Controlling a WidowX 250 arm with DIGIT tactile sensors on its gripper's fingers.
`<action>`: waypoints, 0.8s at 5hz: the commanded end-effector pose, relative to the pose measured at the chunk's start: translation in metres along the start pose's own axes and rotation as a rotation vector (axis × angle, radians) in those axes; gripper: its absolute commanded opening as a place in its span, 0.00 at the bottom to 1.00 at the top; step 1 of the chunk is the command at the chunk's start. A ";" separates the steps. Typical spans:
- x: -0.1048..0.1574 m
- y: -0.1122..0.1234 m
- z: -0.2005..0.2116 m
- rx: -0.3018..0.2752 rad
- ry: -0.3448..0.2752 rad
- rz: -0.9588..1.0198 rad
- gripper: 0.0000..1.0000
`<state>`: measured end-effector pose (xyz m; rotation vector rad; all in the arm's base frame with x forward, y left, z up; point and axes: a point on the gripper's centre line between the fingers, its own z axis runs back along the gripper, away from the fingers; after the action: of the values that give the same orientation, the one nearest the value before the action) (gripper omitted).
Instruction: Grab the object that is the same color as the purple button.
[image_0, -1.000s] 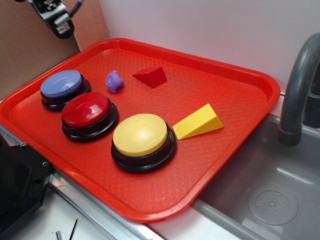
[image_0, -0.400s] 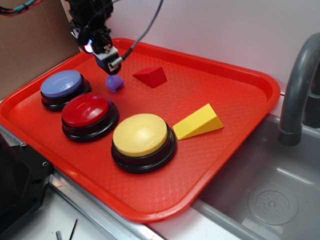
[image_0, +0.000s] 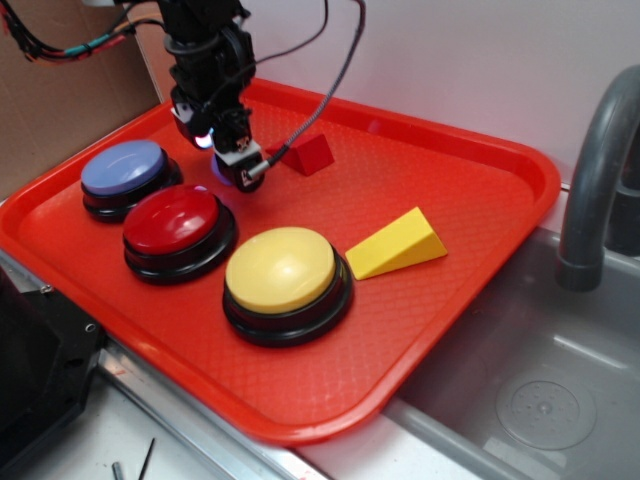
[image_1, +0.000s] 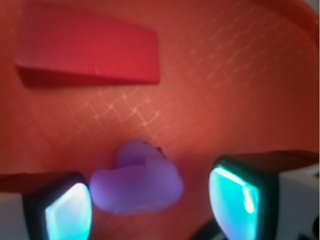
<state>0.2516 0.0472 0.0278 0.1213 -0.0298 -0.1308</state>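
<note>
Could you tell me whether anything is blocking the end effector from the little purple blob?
Nothing visible does. In the wrist view the purple blob lies on the tray between the open fingers of the end effector. The red wedge sits beyond, clear of it.

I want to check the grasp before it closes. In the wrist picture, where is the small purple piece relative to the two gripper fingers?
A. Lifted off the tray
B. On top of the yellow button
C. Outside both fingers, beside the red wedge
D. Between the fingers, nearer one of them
D: in the wrist view the purple piece lies on the tray between the open fingers, nearer one of them.
</note>
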 end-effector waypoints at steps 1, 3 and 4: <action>0.008 0.001 -0.004 0.007 -0.052 -0.037 0.03; 0.013 0.005 0.021 -0.092 0.081 -0.030 0.00; 0.013 0.001 0.072 -0.155 0.046 0.081 0.00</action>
<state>0.2538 0.0336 0.0793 -0.0435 0.1045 -0.0414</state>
